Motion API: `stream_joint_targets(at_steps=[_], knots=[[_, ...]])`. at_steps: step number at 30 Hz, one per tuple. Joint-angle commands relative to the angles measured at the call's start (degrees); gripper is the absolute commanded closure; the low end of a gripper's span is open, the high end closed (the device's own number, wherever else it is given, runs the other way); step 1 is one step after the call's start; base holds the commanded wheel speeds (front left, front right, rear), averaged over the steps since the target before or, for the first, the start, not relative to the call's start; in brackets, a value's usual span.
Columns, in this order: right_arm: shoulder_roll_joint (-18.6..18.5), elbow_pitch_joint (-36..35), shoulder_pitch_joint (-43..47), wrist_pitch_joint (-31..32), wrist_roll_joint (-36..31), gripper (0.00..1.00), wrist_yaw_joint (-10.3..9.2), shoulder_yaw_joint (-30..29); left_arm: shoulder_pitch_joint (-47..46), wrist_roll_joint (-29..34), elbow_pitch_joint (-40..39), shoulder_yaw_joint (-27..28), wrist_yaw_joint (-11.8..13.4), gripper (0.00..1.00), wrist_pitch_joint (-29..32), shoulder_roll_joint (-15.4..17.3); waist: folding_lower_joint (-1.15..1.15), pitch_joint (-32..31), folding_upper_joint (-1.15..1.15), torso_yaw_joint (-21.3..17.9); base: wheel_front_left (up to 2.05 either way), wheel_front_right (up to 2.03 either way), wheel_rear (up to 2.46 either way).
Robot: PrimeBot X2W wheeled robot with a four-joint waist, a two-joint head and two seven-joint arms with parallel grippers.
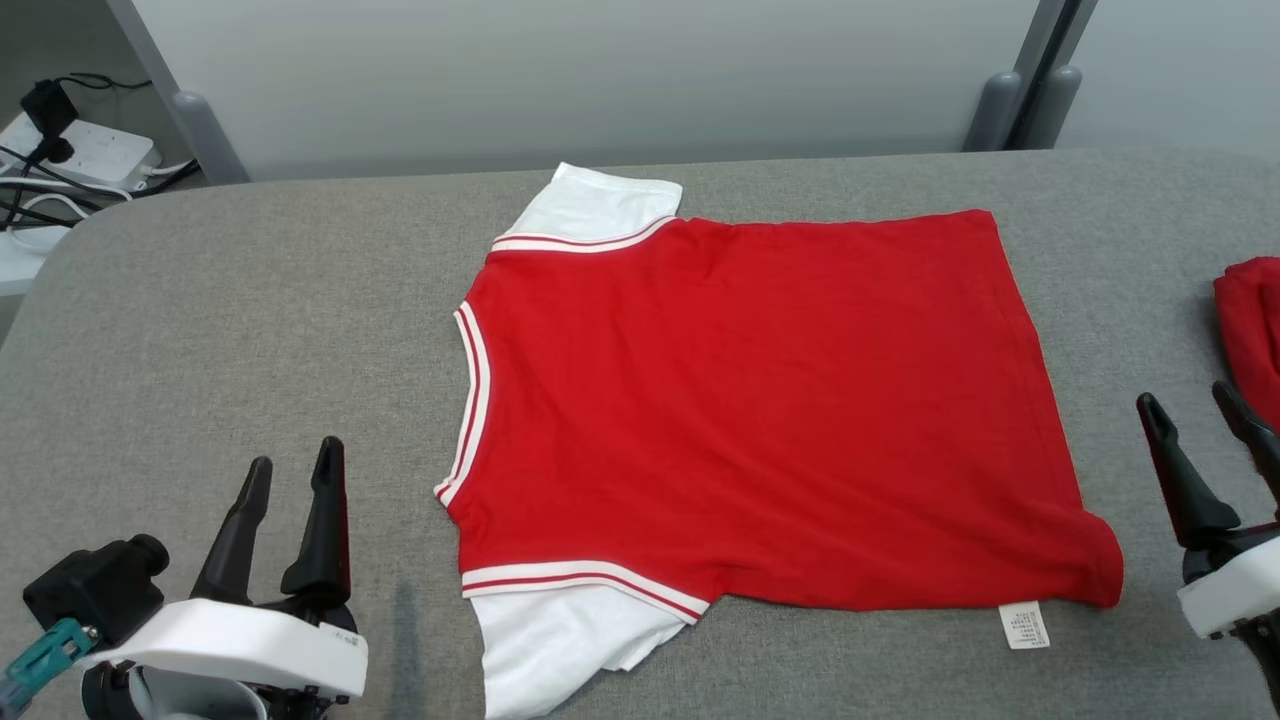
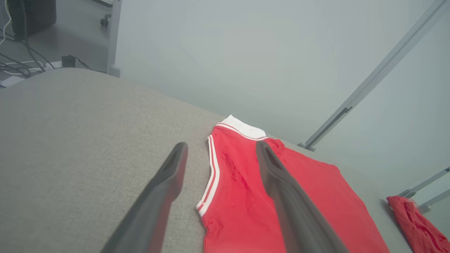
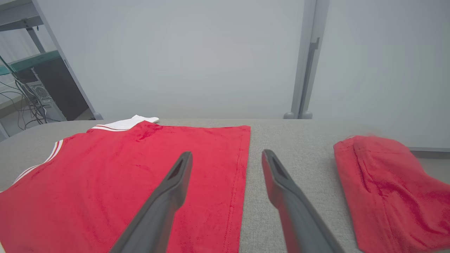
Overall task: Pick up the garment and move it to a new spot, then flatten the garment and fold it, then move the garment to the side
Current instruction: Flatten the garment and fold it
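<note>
The red shirt (image 1: 760, 400) with white sleeves lies spread flat in the middle of the grey table (image 1: 250, 330), collar toward the robot's left and hem toward its right. The left fingers (image 1: 325, 500) stand apart, holding nothing, above the table just off the collar side. The right fingers (image 1: 1175, 470) are likewise spread and empty, near the hem, beside another red cloth (image 1: 1250, 320).
</note>
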Motion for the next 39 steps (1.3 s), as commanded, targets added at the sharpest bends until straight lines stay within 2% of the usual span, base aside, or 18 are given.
stream_joint_targets(at_steps=[1,9,11,19,29,39], knots=[[0.4,-2.2,1.3,-1.2,-3.1,0.0,0.18,-1.4,-1.8,3.2,-1.5,3.6,-1.4,0.0,-0.7,0.1,0.0,-0.7,0.0,0.2,0.0,0.0,0.0],[12.3,-7.5,4.8,-2.9,-15.2,0.0,0.18,-8.9,1.2,15.1,0.3,9.5,-8.4,0.0,-0.7,-8.6,0.0,-3.2,0.0,0.5,0.0,0.0,0.0],[13.3,-8.1,5.3,-3.0,-16.1,0.0,0.18,-9.4,1.7,16.6,0.9,9.9,-9.3,0.0,-0.7,-9.5,0.0,-3.6,0.0,0.5,0.0,0.0,0.0],[19.2,-12.7,10.6,-3.0,-21.1,0.0,0.18,-12.6,5.6,30.9,5.1,14.1,-14.5,0.0,-0.7,-15.8,0.0,-6.3,0.0,0.7,0.0,0.0,0.0],[20.9,-14.5,15.0,-3.1,-23.1,0.0,0.18,-12.9,9.4,42.2,9.0,19.5,-22.3,0.0,-0.8,-21.8,0.0,-7.1,0.0,0.4,0.0,0.0,0.0],[21.3,-14.8,16.6,-3.1,-23.5,0.0,0.18,-13.6,10.8,47.0,11.3,24.3,-28.0,0.0,-0.8,-26.6,0.0,-7.3,0.0,0.2,0.0,0.0,0.0]])
